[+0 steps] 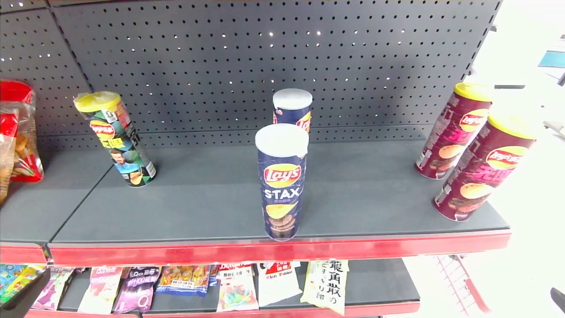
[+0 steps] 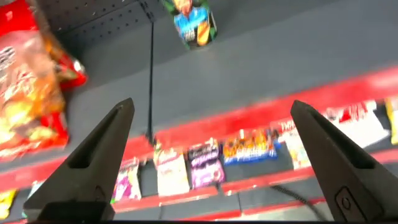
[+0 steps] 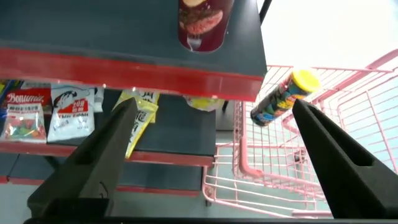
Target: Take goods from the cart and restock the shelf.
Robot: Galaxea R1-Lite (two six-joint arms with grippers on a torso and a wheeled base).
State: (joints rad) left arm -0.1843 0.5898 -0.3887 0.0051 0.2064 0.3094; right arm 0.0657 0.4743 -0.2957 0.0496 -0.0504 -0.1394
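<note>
On the shelf (image 1: 212, 198), two blue cans stand upright in the middle: a front can (image 1: 282, 181) at the red edge and a back can (image 1: 292, 110) near the pegboard. Two maroon cans (image 1: 454, 130) stand at the right end and a dark can (image 1: 115, 139) at the left. In the pink cart (image 3: 323, 155), by the shelf's right end, a yellow-lidded can (image 3: 283, 99) lies tilted. The left gripper (image 2: 211, 104) hangs before the shelf edge, fingers spread and empty. The right gripper (image 3: 214, 102), also spread and empty, is near the cart.
</note>
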